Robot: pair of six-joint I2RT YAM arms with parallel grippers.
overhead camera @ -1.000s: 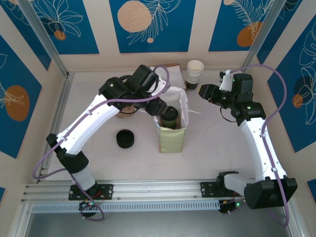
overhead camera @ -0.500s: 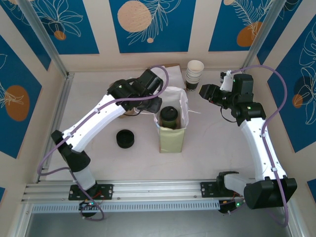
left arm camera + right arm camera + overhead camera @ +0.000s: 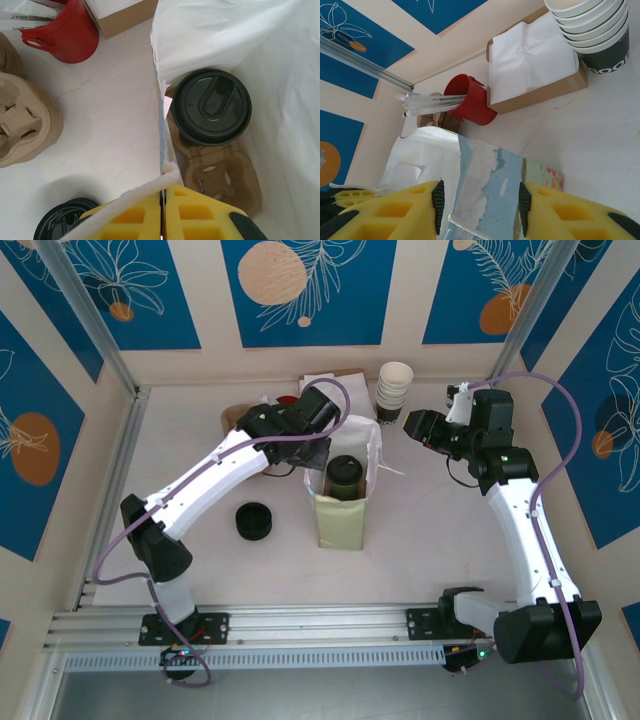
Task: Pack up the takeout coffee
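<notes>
The takeout coffee (image 3: 212,106) sits inside the white paper bag (image 3: 260,45), in one pocket of a cardboard cup carrier (image 3: 220,177), just ahead of the left gripper (image 3: 163,215), whose yellow fingers are clenched on the bag's near rim. The right gripper (image 3: 480,212) is still, part open, off to the right of the bag, with stacked cups (image 3: 592,30) beyond

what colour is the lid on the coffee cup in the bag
Black; the lid shows best in the left wrist view.

Two white arms with black joints, trailing purple cables; each hand (image 3: 162,220) seems fitted with yellow gridded fingers (image 3: 560,217).
</notes>
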